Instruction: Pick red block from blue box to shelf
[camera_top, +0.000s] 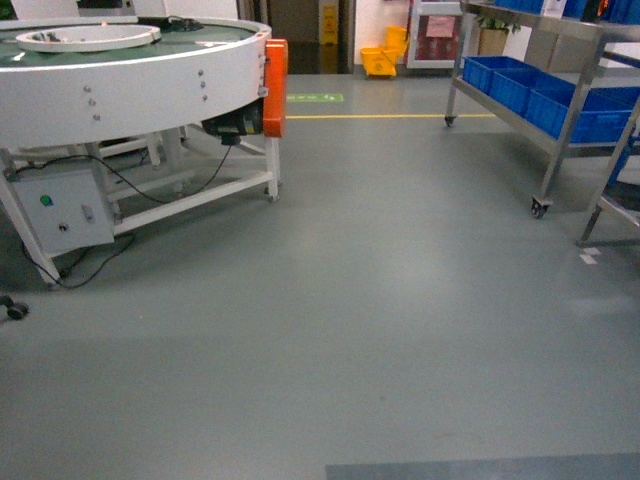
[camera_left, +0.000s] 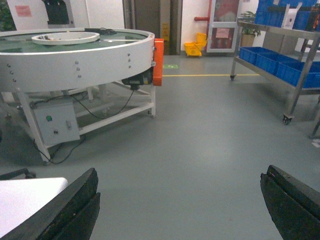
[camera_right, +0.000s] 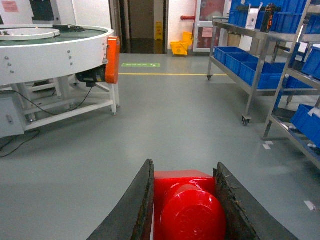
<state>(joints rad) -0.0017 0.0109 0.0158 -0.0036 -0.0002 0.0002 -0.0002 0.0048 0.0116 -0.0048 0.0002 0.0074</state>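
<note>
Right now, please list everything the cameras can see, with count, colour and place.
red block: one, glossy red, held between the right hand's fingers, stud facing the camera.
shelf: one steel rack on casters, right side of the head view; part of a second rack at the far right edge.
blue crates: several, dark blue, on the shelf's tiers.
round conveyor table: one, white with green top and an orange guard, left.
control box: one, grey, under the table.
mop bucket: one, yellow, by the far wall.
floor line: one, yellow, far floor.
left hand: black fingers wide apart, holding nothing.
right hand: black fingers closed on the red block.
</note>
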